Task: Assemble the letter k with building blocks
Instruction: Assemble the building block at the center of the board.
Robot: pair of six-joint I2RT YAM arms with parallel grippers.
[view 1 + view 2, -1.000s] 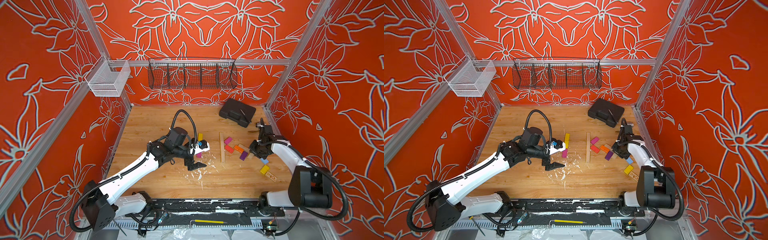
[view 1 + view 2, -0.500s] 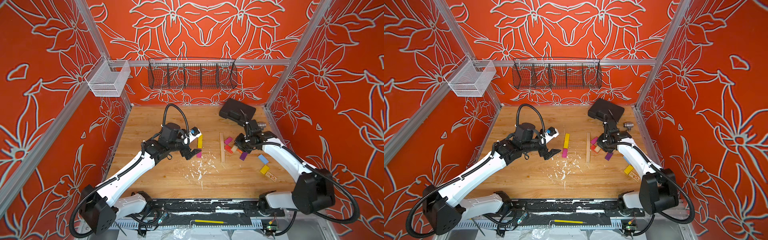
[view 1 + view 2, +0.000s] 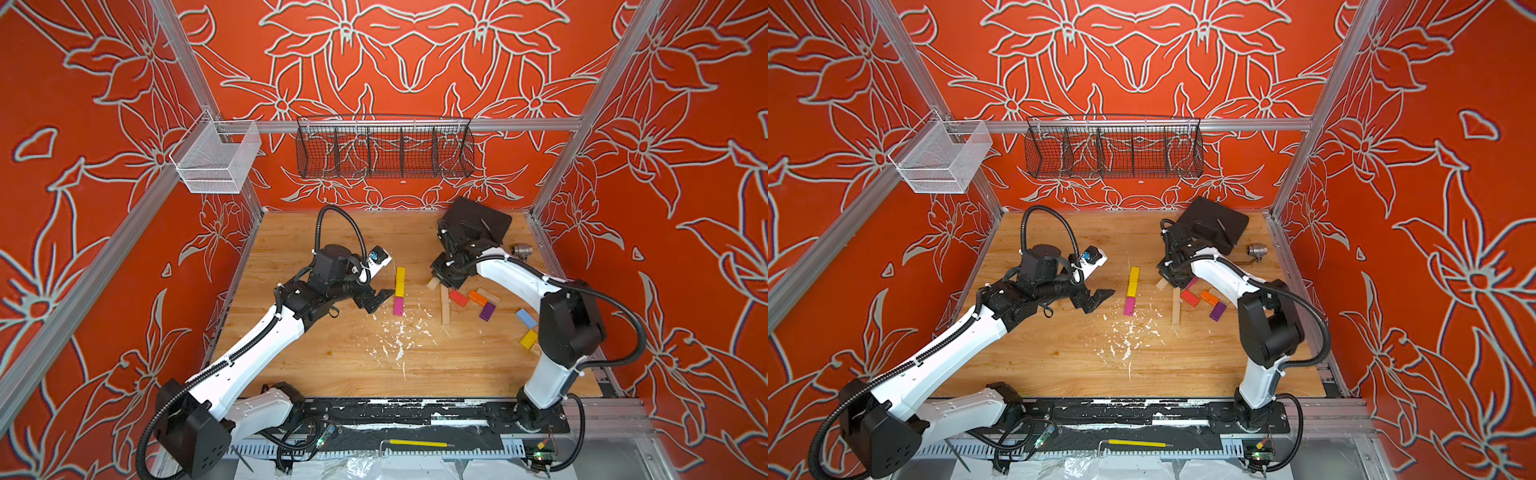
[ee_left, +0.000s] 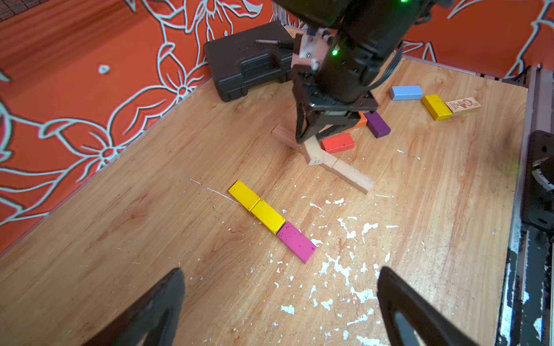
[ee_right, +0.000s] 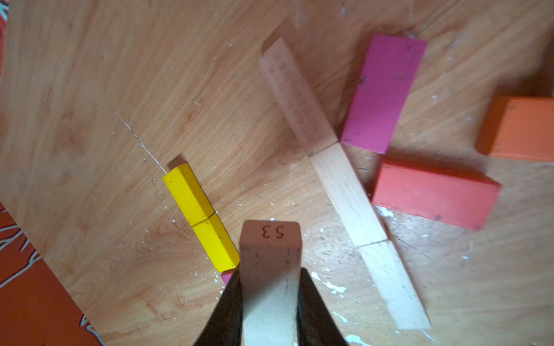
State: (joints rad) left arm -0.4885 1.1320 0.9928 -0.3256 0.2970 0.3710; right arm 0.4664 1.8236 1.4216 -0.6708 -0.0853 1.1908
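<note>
Two yellow blocks and a magenta one [image 3: 400,291] lie end to end in a straight line, also seen in the left wrist view [image 4: 269,220]. To their right lies a line of plain wood blocks [image 3: 445,305]. My right gripper [image 5: 269,272] is shut on a plain wood block stamped 53 [image 5: 271,236], held just above that line's far end [image 4: 313,151]. Red [image 3: 458,298], orange [image 3: 477,296], purple [image 3: 487,311], light blue [image 3: 526,318] and yellow [image 3: 528,339] blocks lie scattered at the right. My left gripper [image 4: 281,271] hangs open and empty, left of the magenta block.
A black case [image 3: 478,222] sits at the back right, with a small silver fitting [image 3: 521,250] beside it. A printed block [image 4: 463,105] touches the loose yellow one. White flecks [image 3: 399,332] dot the board. Wire baskets [image 3: 384,151] hang on the back wall.
My right arm has swung from the scattered blocks leftward to the plain wood line's far end, its gripper still shut. My left gripper has drawn back left from the yellow and magenta line.
</note>
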